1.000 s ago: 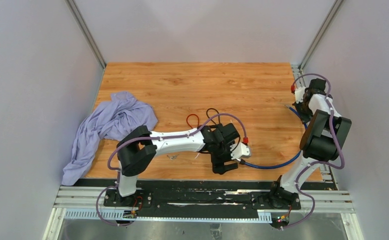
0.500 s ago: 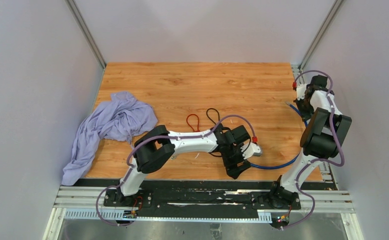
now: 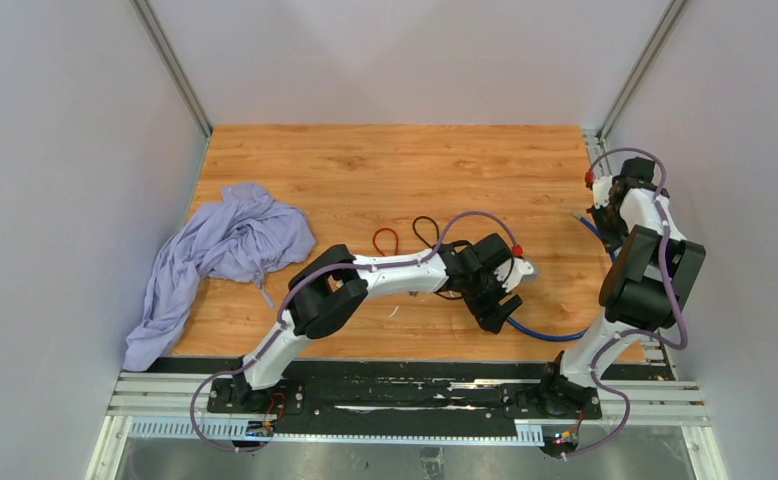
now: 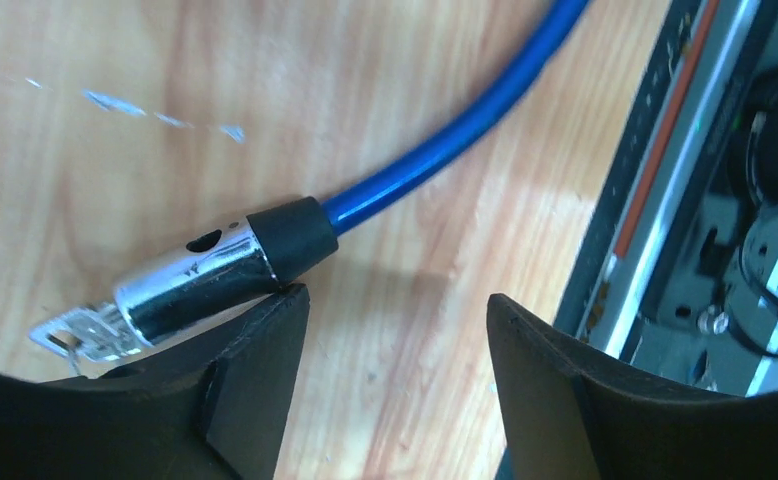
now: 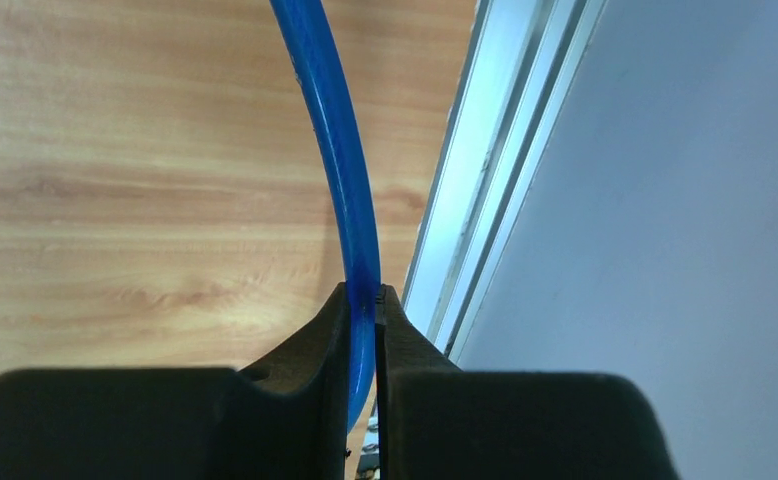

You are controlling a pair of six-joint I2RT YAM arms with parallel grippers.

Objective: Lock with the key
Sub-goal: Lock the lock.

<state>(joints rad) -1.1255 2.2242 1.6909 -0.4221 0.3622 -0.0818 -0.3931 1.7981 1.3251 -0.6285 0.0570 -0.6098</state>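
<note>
A blue cable (image 4: 445, 140) of a cable lock lies on the wood table and ends in a black collar and a silver metal lock end (image 4: 185, 280). A small metal piece, probably the key (image 4: 75, 335), sticks out of that end. My left gripper (image 4: 395, 300) is open and empty, and its left finger (image 4: 255, 370) touches the lock end. In the top view the left gripper (image 3: 497, 308) is near the front edge, by the cable (image 3: 550, 336). My right gripper (image 5: 377, 290) is shut on the blue cable (image 5: 340, 170) at the table's right edge (image 3: 597, 222).
A crumpled lilac cloth (image 3: 220, 250) lies at the left. A red loop (image 3: 386, 241) and a black loop (image 3: 425, 230) lie mid-table behind the left arm. A metal rail (image 5: 475, 200) and the wall run close by the right gripper. The black base rail (image 4: 705, 200) is beside the left gripper.
My left arm has swung to the right and a little farther from the front edge, and the cable's lock end has shifted right with it. The right arm has barely moved.
</note>
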